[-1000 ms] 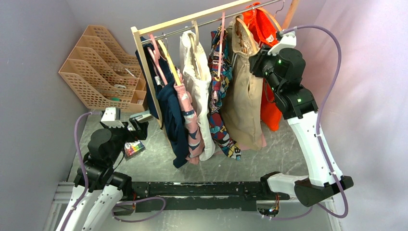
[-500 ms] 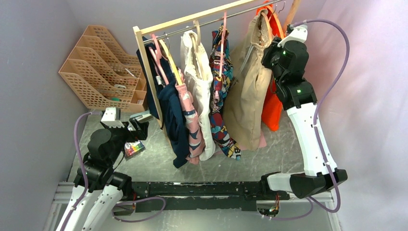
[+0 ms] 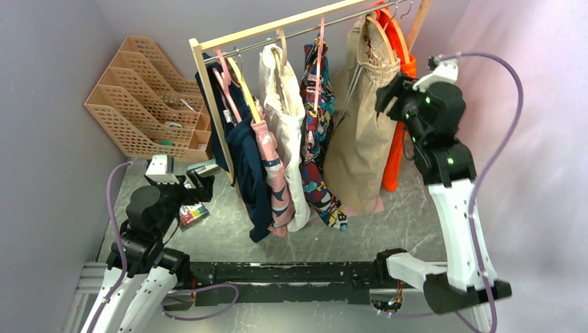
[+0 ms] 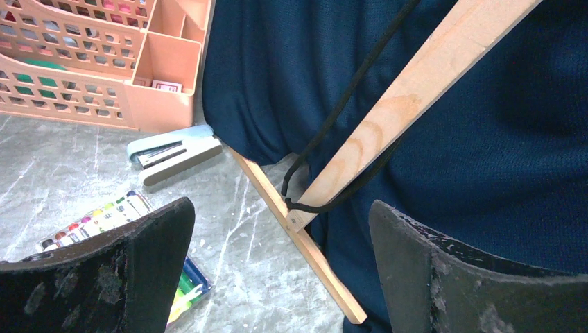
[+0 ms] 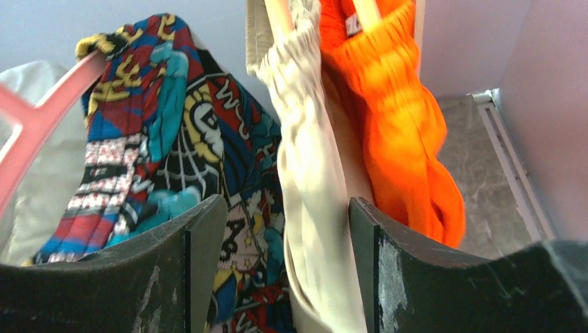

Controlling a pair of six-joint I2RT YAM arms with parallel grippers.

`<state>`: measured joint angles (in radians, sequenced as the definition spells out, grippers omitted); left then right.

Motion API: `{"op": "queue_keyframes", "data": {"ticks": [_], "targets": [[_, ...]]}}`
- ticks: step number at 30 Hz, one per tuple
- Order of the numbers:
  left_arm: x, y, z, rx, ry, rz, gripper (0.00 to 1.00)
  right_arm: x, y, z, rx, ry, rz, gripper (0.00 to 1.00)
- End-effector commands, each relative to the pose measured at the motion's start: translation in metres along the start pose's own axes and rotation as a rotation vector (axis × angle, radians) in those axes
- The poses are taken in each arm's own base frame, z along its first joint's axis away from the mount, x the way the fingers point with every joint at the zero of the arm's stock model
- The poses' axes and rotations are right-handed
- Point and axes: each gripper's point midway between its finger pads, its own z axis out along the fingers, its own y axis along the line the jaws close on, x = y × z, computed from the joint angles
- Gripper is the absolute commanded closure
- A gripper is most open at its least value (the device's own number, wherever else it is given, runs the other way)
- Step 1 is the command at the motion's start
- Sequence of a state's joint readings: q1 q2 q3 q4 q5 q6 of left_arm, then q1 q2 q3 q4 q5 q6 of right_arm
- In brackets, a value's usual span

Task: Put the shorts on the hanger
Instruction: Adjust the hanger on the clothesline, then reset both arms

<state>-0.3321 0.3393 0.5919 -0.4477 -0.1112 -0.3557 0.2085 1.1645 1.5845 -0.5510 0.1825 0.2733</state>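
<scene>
We see the wooden rack (image 3: 206,83); at its right end the soft beige shorts (image 3: 360,132), waistband gathered, hang on the slim hanger (image 5: 279,12). Right gripper (image 5: 286,208) stands parted around the cloth, unclamped; left gripper (image 4: 281,208) gapes empty.

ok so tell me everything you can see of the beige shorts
The shorts are beige, cotton-looking fabric with a gathered elastic waistband on top. They hang full length, legs down, from a pale hanger on the rack. A patterned garment hangs at one side; the orange shorts press against the other. The right gripper is close beside them, jaws apart, not clamping.
</scene>
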Motion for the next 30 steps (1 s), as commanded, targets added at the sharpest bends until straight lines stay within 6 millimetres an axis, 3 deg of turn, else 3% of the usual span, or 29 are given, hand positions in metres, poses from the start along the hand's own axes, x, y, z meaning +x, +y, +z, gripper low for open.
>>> {"op": "queue_keyframes", "data": {"ticks": [1, 6, 9, 11, 14, 18, 21, 24, 26, 30], "targets": [[-0.011, -0.008, -0.002, 0.032, -0.034, -0.005, 0.01, 0.008, -0.007, -0.054, -0.024, 0.009, 0.024, 0.32], [-0.011, -0.007, -0.002, 0.028, -0.031, -0.005, 0.01, 0.041, -0.01, -0.087, -0.061, 0.086, 0.042, 0.36], [-0.011, -0.007, -0.002, 0.025, -0.031, -0.005, 0.01, 0.062, 0.004, -0.098, -0.162, 0.13, 0.069, 0.45], [-0.011, -0.006, -0.002, 0.023, -0.03, -0.004, 0.01, 0.081, 0.013, -0.098, -0.225, 0.178, 0.09, 0.5], [-0.011, -0.006, -0.002, 0.018, -0.03, -0.004, 0.01, 0.101, 0.011, -0.089, -0.215, 0.204, 0.118, 0.56], [-0.012, -0.005, -0.003, 0.016, -0.035, -0.005, 0.0, 0.115, -0.023, -0.07, -0.036, 0.139, 0.148, 0.63], [-0.013, -0.004, -0.005, 0.01, -0.042, -0.006, 0.01, 0.123, -0.056, -0.062, 0.143, 0.085, 0.176, 0.61], [-0.015, -0.001, -0.006, -0.002, -0.054, -0.007, 0.0, 0.136, -0.077, -0.057, 0.26, 0.089, 0.181, 0.49], [-0.017, 0.001, -0.008, -0.02, -0.066, -0.048, 0.0, 0.139, -0.078, -0.056, 0.27, 0.104, 0.183, 0.44], [-0.022, 0.008, -0.011, -0.067, -0.093, -0.085, 0.0, 0.138, -0.054, -0.067, 0.117, 0.118, 0.181, 0.36]]}}
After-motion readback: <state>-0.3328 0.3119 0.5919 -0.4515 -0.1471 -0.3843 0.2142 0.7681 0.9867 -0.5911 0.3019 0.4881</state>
